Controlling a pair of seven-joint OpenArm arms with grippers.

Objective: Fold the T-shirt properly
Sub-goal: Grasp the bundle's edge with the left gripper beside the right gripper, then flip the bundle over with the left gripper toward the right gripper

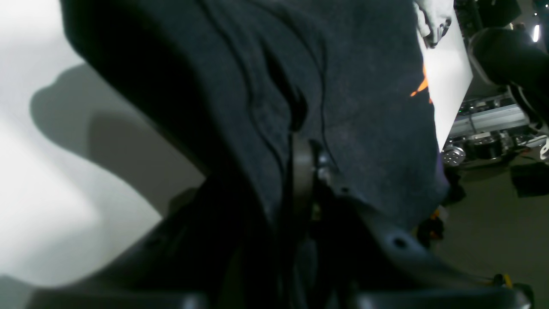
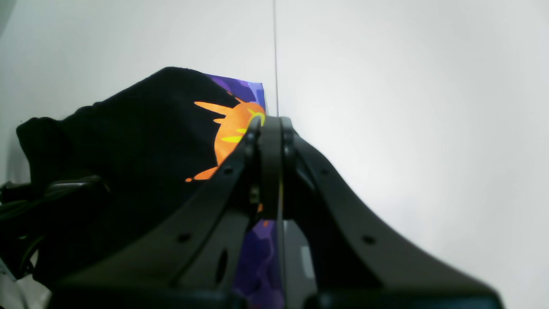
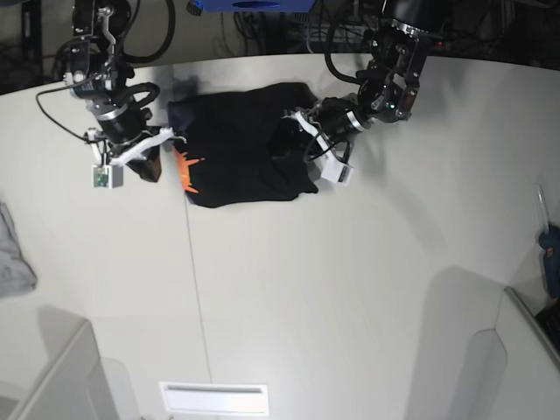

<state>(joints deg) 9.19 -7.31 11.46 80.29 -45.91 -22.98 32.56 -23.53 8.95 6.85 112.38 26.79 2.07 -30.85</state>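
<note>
A: One T-shirt (image 3: 245, 144), black, bunched on the white table (image 3: 350, 289) between both arms, orange print showing at one edge. Folding partly done?

B: Partly; not yet a tidy rectangle. Left end effector (image 1: 306, 167) has closed on black cloth. Right end effector (image 2: 268, 128) is shut and empty near the printed edge.

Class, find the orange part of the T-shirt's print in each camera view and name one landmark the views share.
Left wrist: orange print at upper right, on the T-shirt's edge.
Right wrist: centre, just left of the right gripper.
Base: small orange strip on the shirt's left edge.
Shared landmark: the black T-shirt on the white table.
</note>
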